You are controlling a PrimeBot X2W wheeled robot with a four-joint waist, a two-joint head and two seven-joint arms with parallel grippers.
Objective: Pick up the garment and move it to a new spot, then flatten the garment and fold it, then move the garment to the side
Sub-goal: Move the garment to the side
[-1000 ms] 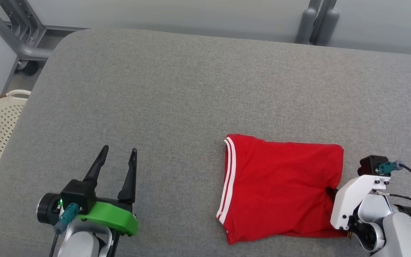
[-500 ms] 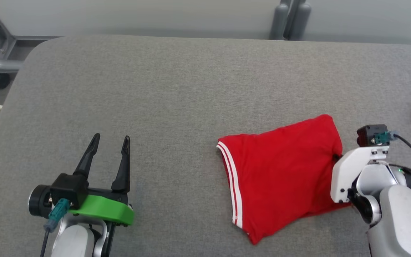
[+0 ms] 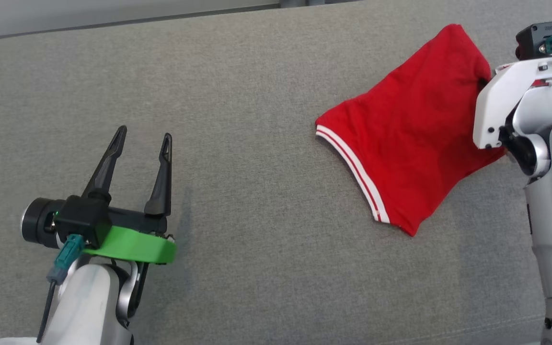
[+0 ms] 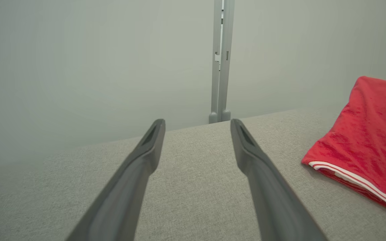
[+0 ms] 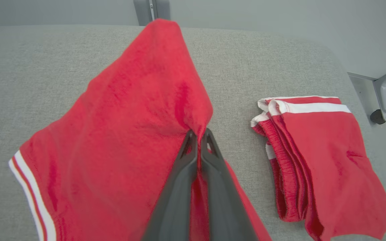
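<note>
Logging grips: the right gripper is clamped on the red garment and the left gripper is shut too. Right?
No: the left gripper is open, jaws well apart, as the left wrist view shows. The right gripper is clamped on the red garment.

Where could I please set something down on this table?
The bare grey table between the open left gripper and the red garment is free, as is the far strip behind them. The right end is crowded: the right gripper pinches the garment beside a folded red pile.

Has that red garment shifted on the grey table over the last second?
Yes. The red garment, pinched by the right gripper, has swung toward the table's far edge.
</note>
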